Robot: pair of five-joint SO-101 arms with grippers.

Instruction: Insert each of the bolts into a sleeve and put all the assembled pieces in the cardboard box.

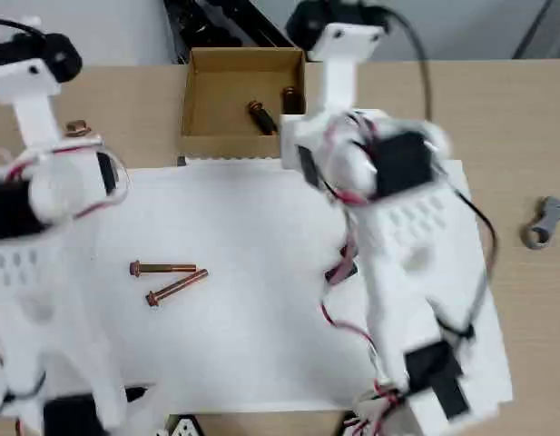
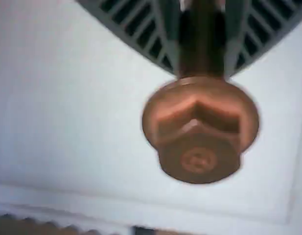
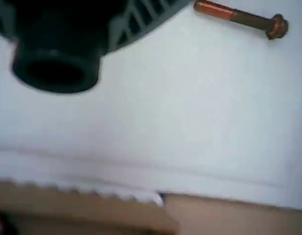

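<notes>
My left gripper is shut on a copper bolt, whose hex head points out from between the fingers. In the high view that bolt head shows at the far left of the table, beside the left arm. My right gripper is shut on a black sleeve with its open end showing. It hangs over the white mat near the front right corner of the cardboard box. Two assembled pieces lie inside the box. Two loose bolts lie on the mat; one loose bolt shows in the right wrist view.
A grey metal part lies on the bare wood at the far right. The right arm's body covers the right half of the mat. Both arm bases stand at the near edge.
</notes>
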